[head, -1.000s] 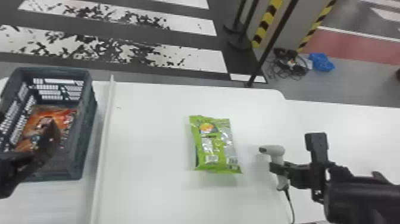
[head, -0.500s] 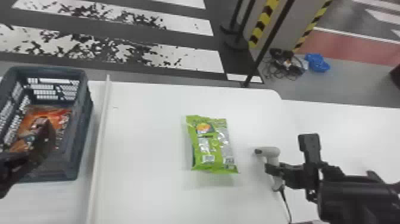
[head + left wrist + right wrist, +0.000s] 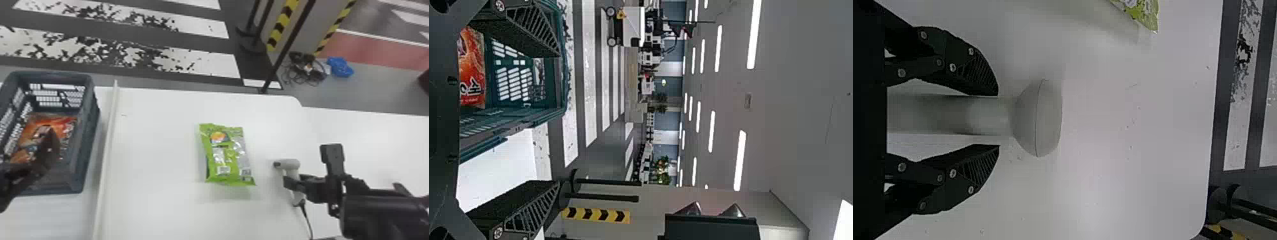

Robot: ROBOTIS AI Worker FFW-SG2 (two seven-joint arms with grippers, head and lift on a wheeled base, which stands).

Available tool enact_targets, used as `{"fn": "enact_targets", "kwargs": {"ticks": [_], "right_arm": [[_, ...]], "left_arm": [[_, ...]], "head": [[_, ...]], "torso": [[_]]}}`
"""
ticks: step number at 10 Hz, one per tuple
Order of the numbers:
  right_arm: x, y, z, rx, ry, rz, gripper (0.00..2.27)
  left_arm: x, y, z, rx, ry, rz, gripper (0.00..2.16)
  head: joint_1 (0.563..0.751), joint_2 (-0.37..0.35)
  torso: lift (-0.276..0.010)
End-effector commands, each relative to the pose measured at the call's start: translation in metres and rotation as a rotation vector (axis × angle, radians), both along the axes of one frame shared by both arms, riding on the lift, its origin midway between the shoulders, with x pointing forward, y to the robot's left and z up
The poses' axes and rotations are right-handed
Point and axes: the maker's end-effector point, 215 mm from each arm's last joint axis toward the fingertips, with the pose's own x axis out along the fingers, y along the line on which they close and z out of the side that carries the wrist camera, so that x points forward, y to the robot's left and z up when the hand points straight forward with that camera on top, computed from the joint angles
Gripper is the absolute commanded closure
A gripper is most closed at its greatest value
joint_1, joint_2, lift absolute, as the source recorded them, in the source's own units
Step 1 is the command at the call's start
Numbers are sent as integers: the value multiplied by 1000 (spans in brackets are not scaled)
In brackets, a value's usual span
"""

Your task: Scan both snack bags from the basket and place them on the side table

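flanking scanner [image 3: 291,164] edges, right fingers [image 3: 292,183] apart

We see a white bench [image 3: 153,204] with a pale raised strip [image 3: 105,159] running near to far on its left side. Beyond it, the dark floor [image 3: 191,41] carries worn white stripes [image 3: 210,63] at far left and a red patch [image 3: 383,52] at far right. Just past the bench we find black posts [image 3: 289,41], yellow-and-black tape [image 3: 279,28], tangled cables [image 3: 306,70] and a blue bundle [image 3: 340,66]. In the left wrist view, we see bright light strips [image 3: 754,35] on a grey ceiling [image 3: 799,100], blue-grey wall panels [image 3: 672,122] and green plants [image 3: 662,167].
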Motion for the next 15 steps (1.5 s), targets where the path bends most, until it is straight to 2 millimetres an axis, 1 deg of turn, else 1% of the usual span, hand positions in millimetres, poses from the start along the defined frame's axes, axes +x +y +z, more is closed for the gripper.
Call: {"fn": "enact_targets", "kwargs": {"ticks": [1,3,5,6,7,8,10,12,14,15], "right_arm": [[-2,-2,9,-10,-16,-11,66],[-1,10,37,24,-73,-15,66],[-1,41,61,119,-115,1,76],[-1,61,67,186,-117,26,76],[1,83,69,246,-114,59,76],[1,102,66,288,-98,86,80],[5,132,55,334,-69,133,80],[10,156,45,378,-37,161,83],[12,177,43,480,-11,178,83],[15,180,37,488,2,180,83]], "left_arm": [[0,0,0,1,0,0,87],[0,1,0,1,0,2,87],[0,1,-1,-1,1,5,87],[-1,1,-1,-1,3,5,87],[-1,1,-1,-1,3,5,87],[-1,1,-1,1,3,4,87],[0,1,-1,1,1,4,87],[-1,2,-2,1,4,4,87],[-1,2,-2,2,4,3,87],[-1,2,-3,0,6,4,87]], "head": [[695,-273],[695,-278],[695,-256],[695,-234],[695,-218],[695,-183],[695,-124],[695,-88],[695,-48],[695,-37]], "torso": [[-75],[-75],[-75],[-75],[-75],[-75],[-75],[-75],[-75],[-75]]}}
